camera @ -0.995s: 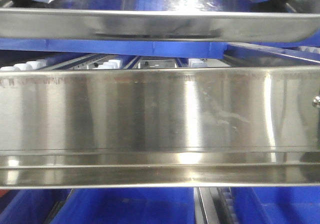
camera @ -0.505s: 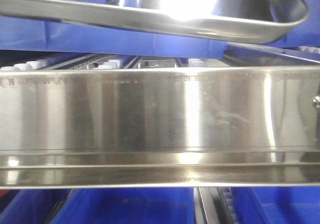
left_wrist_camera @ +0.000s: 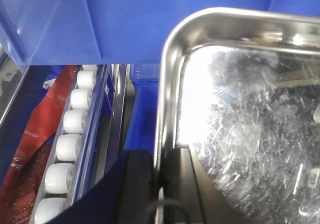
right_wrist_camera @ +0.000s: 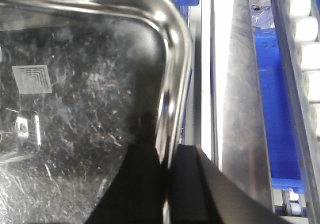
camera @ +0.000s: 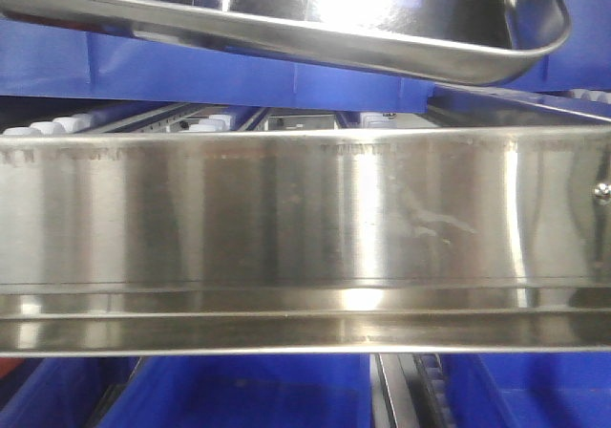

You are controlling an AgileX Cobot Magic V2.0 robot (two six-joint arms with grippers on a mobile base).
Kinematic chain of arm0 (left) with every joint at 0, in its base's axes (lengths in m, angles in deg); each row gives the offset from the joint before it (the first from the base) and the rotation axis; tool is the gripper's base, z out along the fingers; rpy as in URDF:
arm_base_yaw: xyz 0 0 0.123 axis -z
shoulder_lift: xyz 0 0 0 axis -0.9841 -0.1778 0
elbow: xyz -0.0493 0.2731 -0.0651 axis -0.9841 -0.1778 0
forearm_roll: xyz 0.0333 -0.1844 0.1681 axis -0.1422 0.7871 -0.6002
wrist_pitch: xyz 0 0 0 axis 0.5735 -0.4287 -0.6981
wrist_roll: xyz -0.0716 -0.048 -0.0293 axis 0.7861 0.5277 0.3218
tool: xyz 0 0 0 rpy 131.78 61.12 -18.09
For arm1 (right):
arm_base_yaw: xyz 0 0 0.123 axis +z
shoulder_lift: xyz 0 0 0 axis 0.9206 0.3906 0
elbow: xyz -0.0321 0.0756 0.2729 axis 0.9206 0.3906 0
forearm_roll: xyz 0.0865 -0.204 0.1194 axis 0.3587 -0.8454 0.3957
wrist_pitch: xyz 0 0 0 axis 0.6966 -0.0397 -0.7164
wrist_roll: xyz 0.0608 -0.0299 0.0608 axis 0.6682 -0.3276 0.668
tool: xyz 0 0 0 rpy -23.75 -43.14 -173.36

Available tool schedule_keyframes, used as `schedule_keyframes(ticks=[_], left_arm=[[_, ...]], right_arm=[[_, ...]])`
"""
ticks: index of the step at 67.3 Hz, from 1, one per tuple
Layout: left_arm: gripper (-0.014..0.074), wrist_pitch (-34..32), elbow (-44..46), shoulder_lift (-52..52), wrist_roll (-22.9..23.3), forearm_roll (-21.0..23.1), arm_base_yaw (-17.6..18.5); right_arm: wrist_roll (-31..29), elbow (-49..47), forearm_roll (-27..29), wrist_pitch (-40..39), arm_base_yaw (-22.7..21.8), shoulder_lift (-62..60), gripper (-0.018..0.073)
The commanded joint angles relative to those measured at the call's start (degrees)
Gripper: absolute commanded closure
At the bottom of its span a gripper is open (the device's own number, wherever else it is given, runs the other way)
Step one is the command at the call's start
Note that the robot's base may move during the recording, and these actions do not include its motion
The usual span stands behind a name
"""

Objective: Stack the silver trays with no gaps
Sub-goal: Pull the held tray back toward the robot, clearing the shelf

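Evidently the silver tray (camera: pixel 286 36), probably stiff, light and slippery, is hanging tilted at 12 o'clock above the steel shelf rail (camera: pixel 305 218), while the left fingers (left_wrist_camera: pixel 137 189) and right fingers (right_wrist_camera: pixel 187 184) are clamping its opposite rolled rims, the surest hold.

glare on silver tray (camera: pixel 363 8) (slightly blurry)

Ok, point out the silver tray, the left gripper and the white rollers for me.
silver tray (left_wrist_camera: pixel 240 134): left wrist view, on its scuffed bottom.
left gripper (left_wrist_camera: pixel 159 159): left wrist view, between the fingertips pinching the tray's rim.
white rollers (left_wrist_camera: pixel 75 121): left wrist view, on one roller's side.
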Motion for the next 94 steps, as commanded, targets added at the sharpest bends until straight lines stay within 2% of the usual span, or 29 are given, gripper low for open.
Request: schedule_keyframes(ticks=[1,94], left_arm=[[0.0613,-3.3,0.2,-0.3,0.0,-2.0,0.1],[0.0613,-3.3,0.2,-0.3,0.0,-2.0,0.1]], right_arm=[[-0.7,-1.0,0.2,-4.4,0.4,-0.2,0.0575],[-0.7,-1.0,0.2,-4.4,0.4,-0.2,0.0575]])
